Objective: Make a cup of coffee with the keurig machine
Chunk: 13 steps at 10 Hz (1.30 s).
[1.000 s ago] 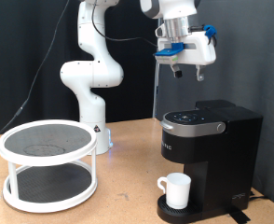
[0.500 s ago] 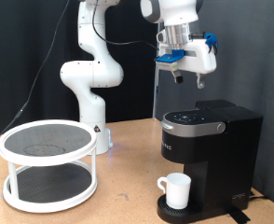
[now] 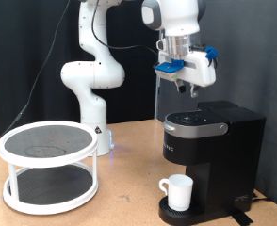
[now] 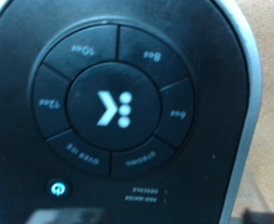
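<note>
The keurig machine (image 3: 212,141) stands at the exterior view's right, lid down. Its top buttons (image 3: 187,120) face up. The cup (image 3: 179,192), a small white mug, sits on the round drip tray (image 3: 181,216) under the spout. My gripper (image 3: 186,91) hangs a short way above the machine's button panel, fingers pointing down, with nothing seen between them. The wrist view is filled by the round button dial (image 4: 111,105) with size labels, a centre logo and a power button (image 4: 58,189). Blurred fingertips show at the bottom edge of the wrist view.
A white round two-tier tray table (image 3: 48,165) stands at the exterior view's left on the wooden table (image 3: 129,188). The arm's white base (image 3: 91,94) rises behind it. A black curtain hangs at the back.
My gripper has come down toward the machine's top. The cup and the machine have not moved.
</note>
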### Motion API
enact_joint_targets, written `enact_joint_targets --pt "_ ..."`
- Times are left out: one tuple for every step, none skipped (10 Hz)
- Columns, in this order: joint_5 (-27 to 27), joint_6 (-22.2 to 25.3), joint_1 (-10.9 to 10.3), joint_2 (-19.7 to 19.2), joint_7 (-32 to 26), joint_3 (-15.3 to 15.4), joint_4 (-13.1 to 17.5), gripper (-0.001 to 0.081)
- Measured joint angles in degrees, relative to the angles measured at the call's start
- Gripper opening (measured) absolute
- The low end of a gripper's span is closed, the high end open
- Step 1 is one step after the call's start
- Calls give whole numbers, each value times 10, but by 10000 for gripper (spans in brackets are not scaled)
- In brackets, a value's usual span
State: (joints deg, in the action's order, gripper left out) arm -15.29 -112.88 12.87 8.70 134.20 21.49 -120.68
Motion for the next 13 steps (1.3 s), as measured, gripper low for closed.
enact_joint_targets --pt "2 9 1 -5 0 0 1 173" --pt "3 19 2 -12 0 0 3 173" --pt "7 24 2 -20 1 0 4 34" --pt "14 24 2 -27 6 0 5 11" --pt "19 24 2 -35 10 0 5 11" --pt "22 24 2 -42 12 0 6 2" --pt "24 22 2 -48 14 0 7 2" --pt "25 19 2 -54 17 0 8 1" --pt "25 13 2 -60 18 0 9 1" --pt "25 6 2 -64 18 0 9 0" --pt "25 2 2 -68 18 0 11 0" --pt "25 1 2 -73 18 0 13 0" --pt "25 2 2 -79 18 0 15 0"
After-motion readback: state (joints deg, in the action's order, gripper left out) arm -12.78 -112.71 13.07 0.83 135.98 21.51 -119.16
